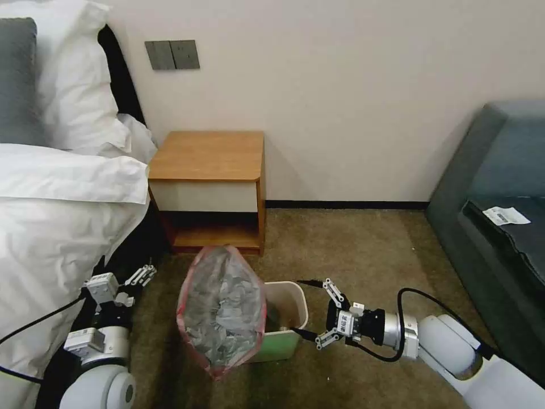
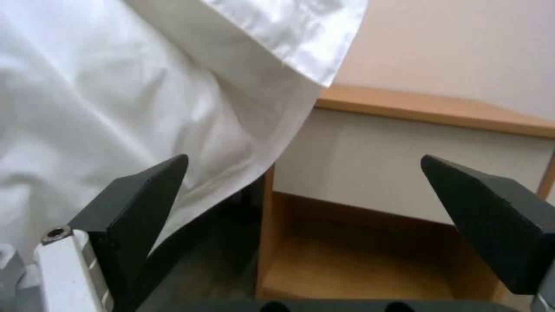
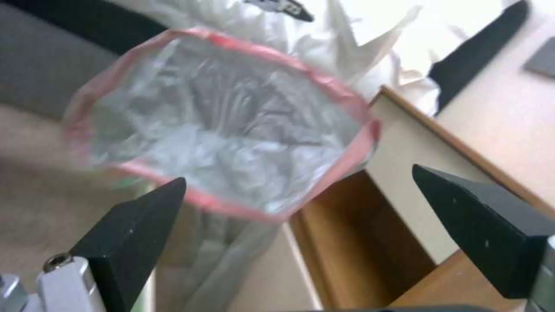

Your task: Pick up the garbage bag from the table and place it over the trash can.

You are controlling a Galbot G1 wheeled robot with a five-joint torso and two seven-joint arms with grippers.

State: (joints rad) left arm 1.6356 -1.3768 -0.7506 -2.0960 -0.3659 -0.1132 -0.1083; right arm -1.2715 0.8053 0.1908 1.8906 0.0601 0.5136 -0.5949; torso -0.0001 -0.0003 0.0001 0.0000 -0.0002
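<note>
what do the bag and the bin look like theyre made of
The garbage bag looks like thin translucent grey plastic film: crinkled, see-through, with a pink-red band at the rim. The trash can looks like rigid moulded plastic, smooth, with a cream rim and pale green outside; the exact plastic is not certain.

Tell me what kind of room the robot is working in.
Most likely a hotel room or bedroom. A bed with white bedding sits beside a small wooden table, a dark sofa lines the other side, and the floor is carpeted. The trash can holding the garbage bag suggests room cleaning.
</note>
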